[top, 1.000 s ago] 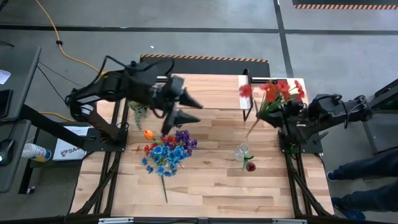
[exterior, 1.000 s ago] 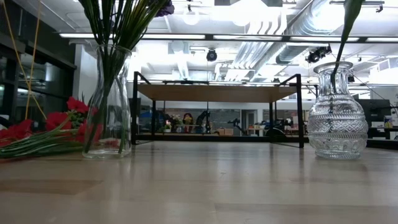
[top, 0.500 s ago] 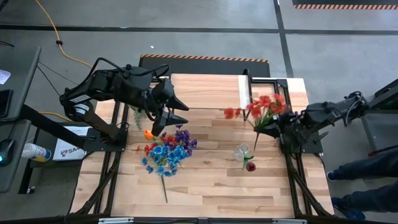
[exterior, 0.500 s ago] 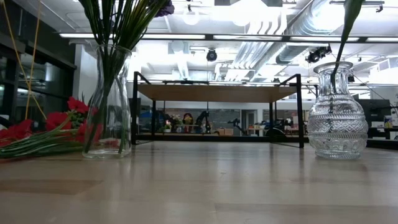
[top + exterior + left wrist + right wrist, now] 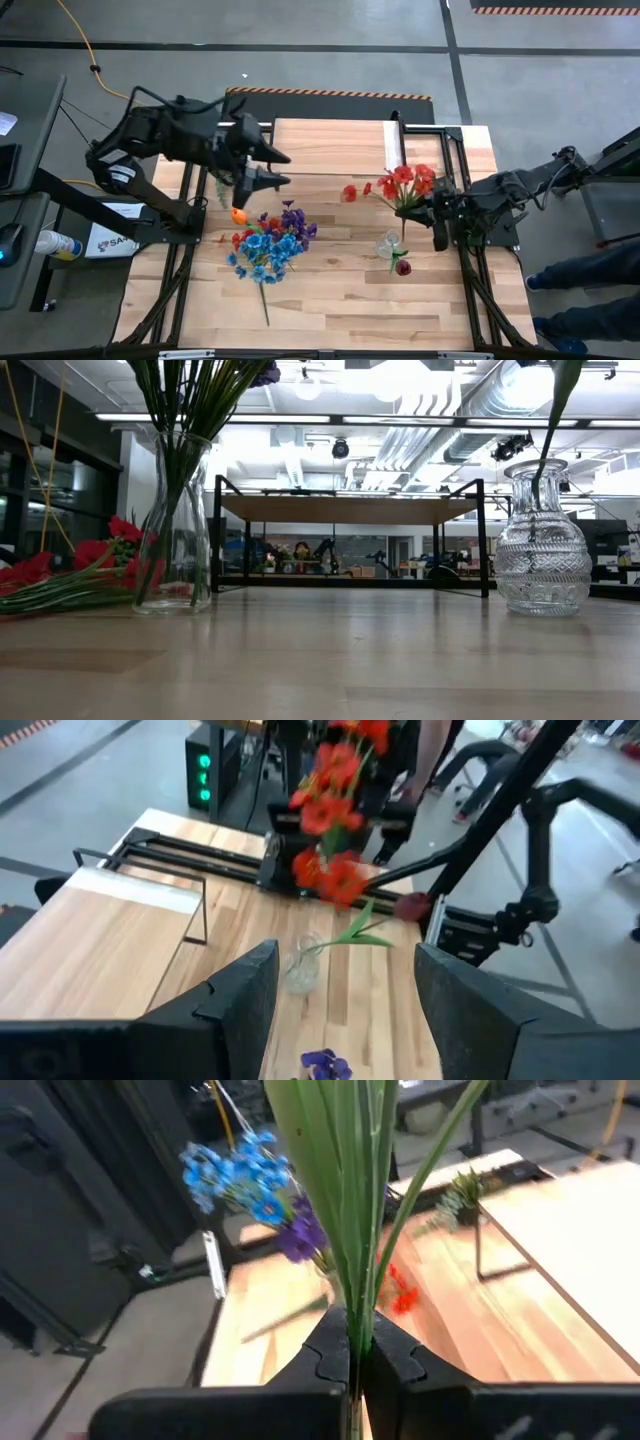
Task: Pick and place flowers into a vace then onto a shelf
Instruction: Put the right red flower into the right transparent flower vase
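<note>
Swung off the low light-wood shelf with thin black metal legs (image 5: 445, 140) since a second ago and brought inward over the tabletop: red long-stemmed artificial flowers (image 5: 400, 183), pinched by their green stems in the fully closed right gripper (image 5: 352, 1352). Hangs now just beside the small round cut-glass vase (image 5: 388, 243), already holding one green stem with a red bloom (image 5: 402, 267) drooping over its side.

Looks like the carrying step, with this bunch not yet in any vase. Calls next for tipping the stems downward, lining them up over the narrow neck, then lowering. Risks knocking the light vase over or fouling the stem already inside.

Farther across stands a tall clear glass vase (image 5: 175, 550) filled with blue and purple blooms, red ones lying on the table beside it, an orange bloom (image 5: 238, 215) at its edge.

Beyond, drawn back toward the table's left edge: left gripper (image 5: 280, 167), fingers spread wide, holding nothing, near a small spiky green plant (image 5: 222, 180). Nothing visible between bunch and cut-glass vase.
</note>
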